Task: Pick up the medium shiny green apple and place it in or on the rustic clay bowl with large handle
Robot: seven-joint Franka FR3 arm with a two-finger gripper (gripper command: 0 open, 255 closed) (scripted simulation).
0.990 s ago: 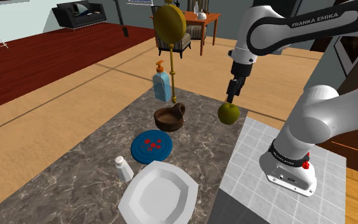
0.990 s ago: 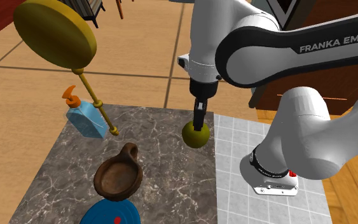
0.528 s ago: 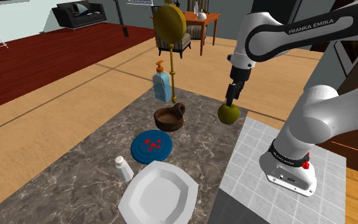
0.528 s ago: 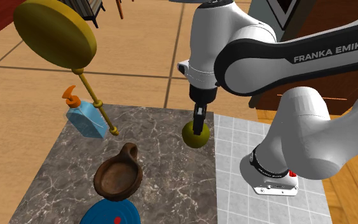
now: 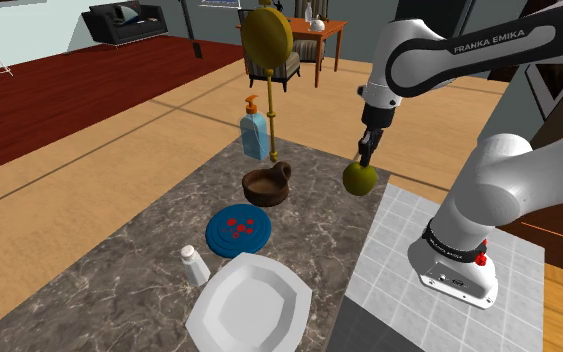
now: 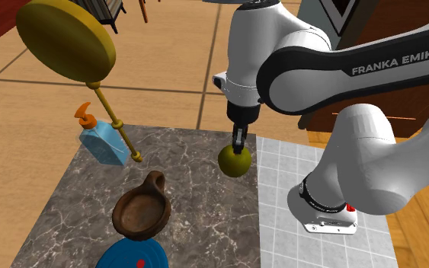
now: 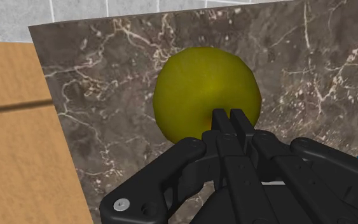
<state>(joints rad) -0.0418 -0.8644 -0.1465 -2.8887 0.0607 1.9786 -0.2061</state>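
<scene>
We see the gripper (image 7: 229, 116) clenched on nothing, tips atop the yellow-green apple (image 7: 193, 86) at the marble countertop's (image 5: 149, 255) edge by the tiled stand (image 5: 399, 240); pressing down could roll it off, away from the clay bowl (image 5: 266, 185)

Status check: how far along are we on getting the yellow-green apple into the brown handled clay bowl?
Done: the black gripper is positioned directly over the round yellow-green apple. In hand: nothing; it is shut and clasps nothing, and the apple looks to sit on the dark marble counter. Left: open, grasp, lift, and carry it to the empty brown bowl with a handle.
</scene>
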